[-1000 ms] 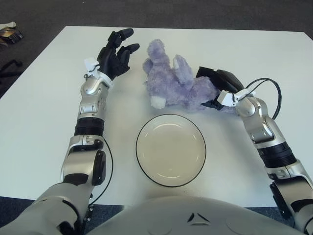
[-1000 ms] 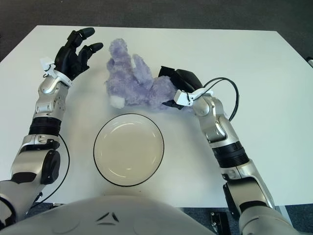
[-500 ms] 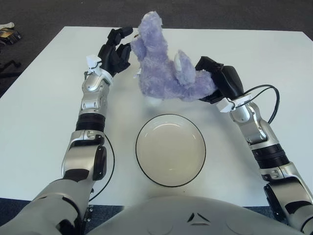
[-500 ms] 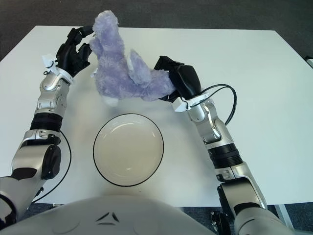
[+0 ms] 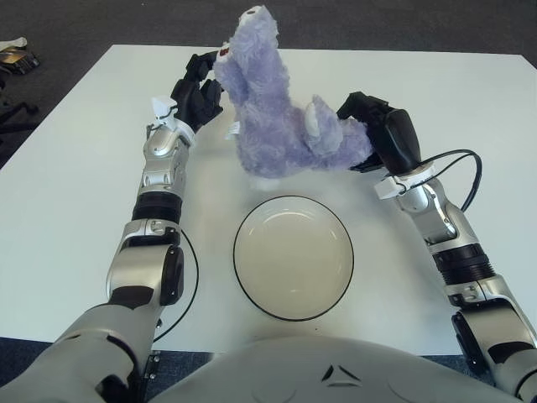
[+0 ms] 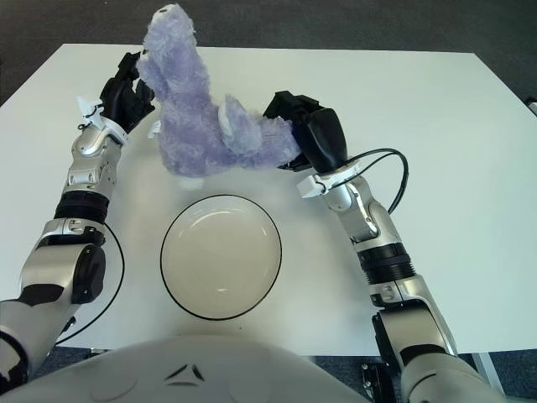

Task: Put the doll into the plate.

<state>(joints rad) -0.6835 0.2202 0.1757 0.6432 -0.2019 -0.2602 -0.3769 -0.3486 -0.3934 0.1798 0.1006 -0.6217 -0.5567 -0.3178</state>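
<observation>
Doll: purple plush toy [image 5: 277,117], lifted off the white table [image 5: 75,210], its feet uppermost and leaning toward the robot's left, its body slanting down to the right; its white tail shows at its lower edge, just above the far rim of the plate
Doll position: held by the right hand alone, above the far side of the plate, not inside it
Left hand: black three-finger hand [image 5: 196,91] raised at the doll's upper left side, fingers partly open beside the plush near the feet; whether they touch the fur cannot be told
Right hand: black hand [image 5: 382,134] at the doll's right end, fingers wrapped into the fur at the head end, grasping it; palm faces the doll, wrist bent upward from the forearm
Plate: round, pale, with a dark rim [image 5: 293,258], flat on the table in front of the robot's torso, nothing in it
Plate relation: lies between the two forearms, nearer the robot than the doll
Cable: black loop [image 5: 466,168] running from the right wrist out over the table
Floor: dark carpet beyond the table's far edge, with a small object [image 5: 15,55] at the upper left corner, too small to identify
</observation>
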